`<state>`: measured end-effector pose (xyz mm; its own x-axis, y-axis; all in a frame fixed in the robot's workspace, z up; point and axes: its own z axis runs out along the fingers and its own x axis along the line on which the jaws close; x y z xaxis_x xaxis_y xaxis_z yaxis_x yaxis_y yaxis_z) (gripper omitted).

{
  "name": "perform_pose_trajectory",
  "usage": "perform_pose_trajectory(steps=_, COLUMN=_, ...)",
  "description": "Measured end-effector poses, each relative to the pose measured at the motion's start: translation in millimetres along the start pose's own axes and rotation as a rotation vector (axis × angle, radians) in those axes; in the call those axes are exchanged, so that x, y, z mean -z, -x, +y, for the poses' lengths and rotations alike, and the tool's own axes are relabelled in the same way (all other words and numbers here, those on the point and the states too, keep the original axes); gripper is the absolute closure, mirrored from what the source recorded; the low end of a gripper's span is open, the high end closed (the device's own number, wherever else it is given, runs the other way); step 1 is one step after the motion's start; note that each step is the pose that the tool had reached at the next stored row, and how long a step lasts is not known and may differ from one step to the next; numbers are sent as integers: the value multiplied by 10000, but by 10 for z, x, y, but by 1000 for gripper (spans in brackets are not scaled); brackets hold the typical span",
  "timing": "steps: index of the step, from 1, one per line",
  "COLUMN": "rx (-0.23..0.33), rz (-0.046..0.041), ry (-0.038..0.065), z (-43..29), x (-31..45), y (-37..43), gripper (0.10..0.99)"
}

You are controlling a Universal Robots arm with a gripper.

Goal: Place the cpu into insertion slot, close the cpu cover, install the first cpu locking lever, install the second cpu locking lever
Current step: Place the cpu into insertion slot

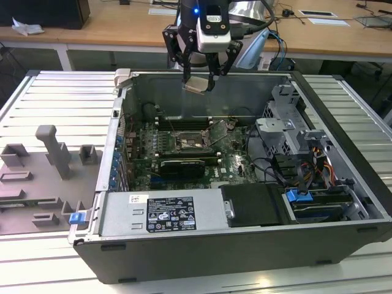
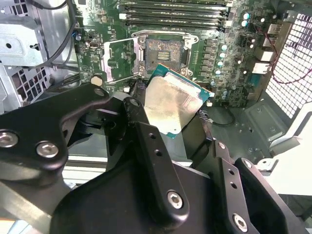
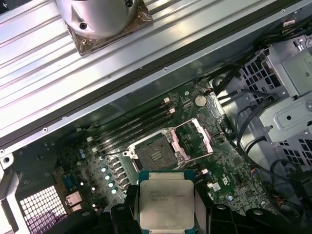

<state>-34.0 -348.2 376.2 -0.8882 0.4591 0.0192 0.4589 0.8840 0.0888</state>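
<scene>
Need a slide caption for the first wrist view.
The gripper holds the cpu above the empty insertion slot, cpu cover open.

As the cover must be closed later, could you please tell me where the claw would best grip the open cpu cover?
Probably the free rail of the cpu cover, farthest from the insertion slot. The thin frame is swung open with a large cut-out, so come from above and pinch that rail across its thickness.

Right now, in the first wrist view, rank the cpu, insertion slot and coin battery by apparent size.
1. cpu, largest, though nearness to the camera inflates it
2. insertion slot
3. coin battery, smallest
</scene>
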Motion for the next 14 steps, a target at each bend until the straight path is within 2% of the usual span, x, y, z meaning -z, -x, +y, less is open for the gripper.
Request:
perform_pose_trajectory(steps=5, rx=-362, rz=-32, ry=7, z=-2, x=-6, y=-2, gripper=545)
perform_pose_trajectory(steps=14, rx=-1376, rz=-132, ry=9, z=-3, x=-15, y=-2, gripper=545)
